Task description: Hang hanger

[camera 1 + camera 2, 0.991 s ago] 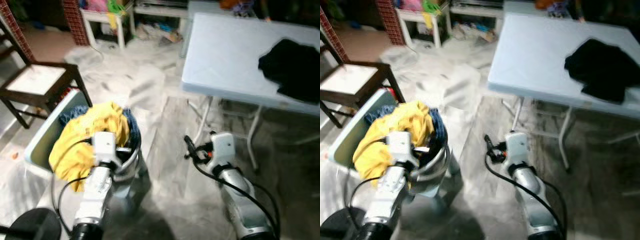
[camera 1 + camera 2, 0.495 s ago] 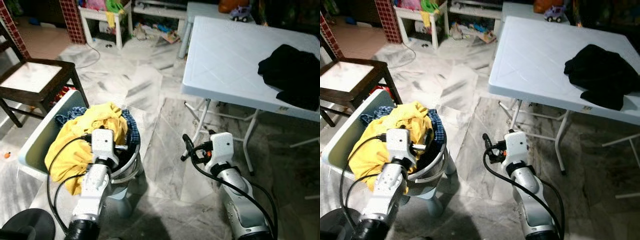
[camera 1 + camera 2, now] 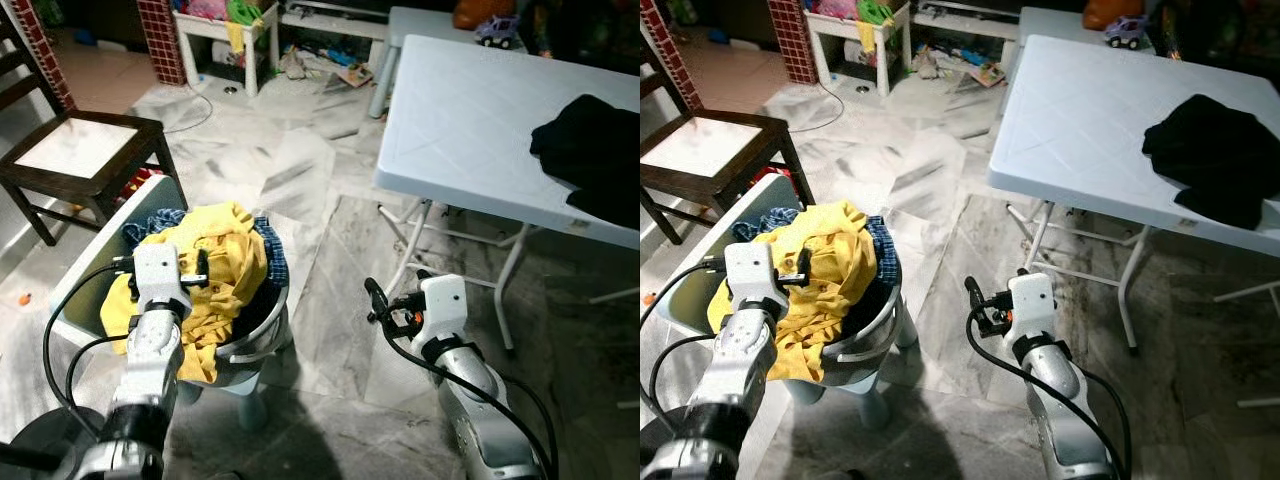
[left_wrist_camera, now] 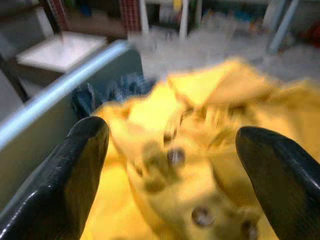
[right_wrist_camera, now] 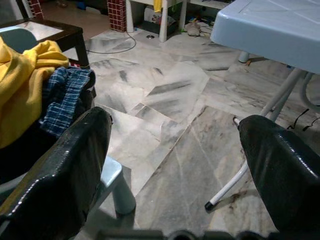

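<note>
From my head views, my left gripper point(image 3: 190, 275) hovers over the yellow garment point(image 3: 215, 265) heaped in the laundry basket point(image 3: 872, 338) at eight o'clock, my right gripper point(image 3: 975, 300) hangs above the marble floor point(image 3: 290, 170) at five o'clock, and a black garment point(image 3: 1215, 155) lies on the white table point(image 3: 470, 120) at two o'clock. I cannot pick out any hanger. My left wrist view, blurred, shows my jaws spread over the yellow cloth. My right wrist view shows my jaws released, holding nothing, with plaid cloth point(image 5: 62, 97) beside the yellow heap.
</note>
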You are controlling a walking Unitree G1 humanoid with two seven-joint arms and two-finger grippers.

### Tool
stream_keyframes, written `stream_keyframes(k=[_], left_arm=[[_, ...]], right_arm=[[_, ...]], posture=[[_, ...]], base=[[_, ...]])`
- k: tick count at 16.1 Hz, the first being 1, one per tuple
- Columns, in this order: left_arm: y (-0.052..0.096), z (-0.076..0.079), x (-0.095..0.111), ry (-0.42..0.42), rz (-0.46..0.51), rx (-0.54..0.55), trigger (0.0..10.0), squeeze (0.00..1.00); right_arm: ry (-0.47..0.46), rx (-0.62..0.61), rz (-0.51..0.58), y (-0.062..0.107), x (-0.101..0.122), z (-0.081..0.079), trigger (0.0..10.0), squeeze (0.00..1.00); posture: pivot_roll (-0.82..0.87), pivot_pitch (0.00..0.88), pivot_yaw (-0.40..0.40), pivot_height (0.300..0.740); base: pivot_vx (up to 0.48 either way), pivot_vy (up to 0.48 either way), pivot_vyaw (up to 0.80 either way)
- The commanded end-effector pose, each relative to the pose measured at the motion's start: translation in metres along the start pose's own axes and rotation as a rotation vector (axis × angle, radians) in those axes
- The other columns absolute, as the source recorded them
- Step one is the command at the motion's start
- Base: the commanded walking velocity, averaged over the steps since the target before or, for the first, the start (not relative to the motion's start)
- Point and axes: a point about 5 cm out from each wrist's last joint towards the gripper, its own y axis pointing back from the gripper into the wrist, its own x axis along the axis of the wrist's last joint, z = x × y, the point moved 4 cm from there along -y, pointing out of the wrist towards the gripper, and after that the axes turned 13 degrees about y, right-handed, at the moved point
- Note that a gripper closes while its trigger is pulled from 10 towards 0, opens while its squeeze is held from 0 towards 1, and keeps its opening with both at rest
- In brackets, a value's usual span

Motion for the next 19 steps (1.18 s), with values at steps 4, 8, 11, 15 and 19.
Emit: stream_keyframes(k=[4, 8, 11, 15, 19], left_arm=[[-0.010, -0.003, -0.021, 0.033, -0.168, 0.026, 0.0, 0.00], [-0.013, 0.003, -0.025, 0.042, -0.195, 0.004, 0.0, 0.00], [-0.008, 0.006, -0.035, 0.025, -0.223, -0.003, 0.0, 0.00], [-0.005, 0.007, -0.036, 0.007, -0.176, -0.001, 0.0, 0.00], [0.004, 0.014, -0.048, 0.006, -0.179, -0.023, 0.0, 0.00]], right_arm=[[0.032, -0.020, -0.009, 0.007, 0.001, 0.005, 10.0, 0.00], [0.011, -0.008, -0.025, 0.015, -0.003, 0.005, 10.0, 0.00], [-0.022, 0.193, -0.027, 0.017, -0.002, -0.019, 10.0, 0.00], [-0.025, 0.330, -0.031, 0.019, 0.000, -0.031, 10.0, 0.00], [-0.015, 0.342, -0.041, 0.022, -0.001, -0.030, 10.0, 0.00]], posture=[[-0.14, 0.155, -0.074, 0.740], [-0.15, 0.153, -0.065, 0.740], [-0.14, 0.152, -0.072, 0.740], [-0.13, 0.150, -0.080, 0.740], [-0.13, 0.153, -0.083, 0.740]], base=[[0.000, 0.000, 0.00], [0.000, 0.000, 0.00], [0.000, 0.000, 0.00], [0.000, 0.000, 0.00], [0.000, 0.000, 0.00]])
